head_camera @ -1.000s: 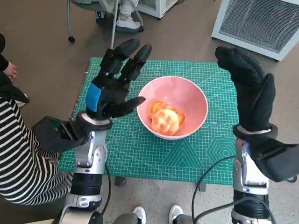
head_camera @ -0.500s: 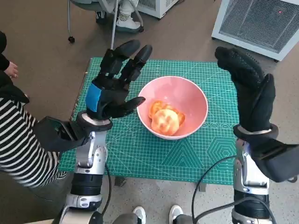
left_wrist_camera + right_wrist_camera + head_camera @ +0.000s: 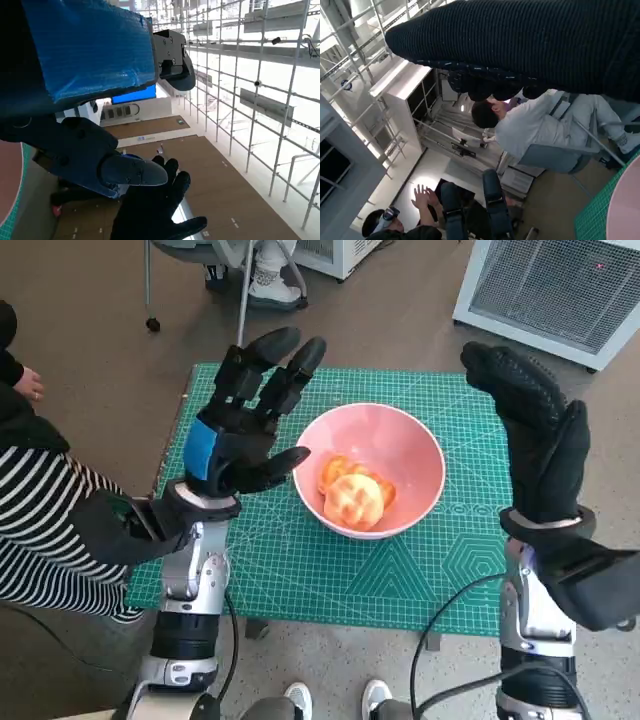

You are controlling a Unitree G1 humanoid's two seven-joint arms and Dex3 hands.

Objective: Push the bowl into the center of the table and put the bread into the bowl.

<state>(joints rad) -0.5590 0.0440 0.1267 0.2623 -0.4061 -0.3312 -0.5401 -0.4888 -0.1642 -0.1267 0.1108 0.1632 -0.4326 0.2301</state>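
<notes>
We are holding our blue-taped left hand (image 3: 238, 430) and gloved right hand (image 3: 535, 435) raised, fingers spread, gripping nothing, either side of the round pink bowl (image 3: 405, 455) carrying golden bread (image 3: 352, 497) mid green cutting mat (image 3: 300, 570).

A small table (image 3: 215, 585) is standing on a brown floor (image 3: 90, 350), its top covered by a green cutting mat (image 3: 300, 560) printed with a pale grid and geometric outlines. A pink bowl (image 3: 400, 445) is sitting directly on the mat, near the middle of the table and slightly toward the far edge. The mat's corner is also showing in the right wrist view, with a slice of the bowl's pink rim lying beside it.
</notes>
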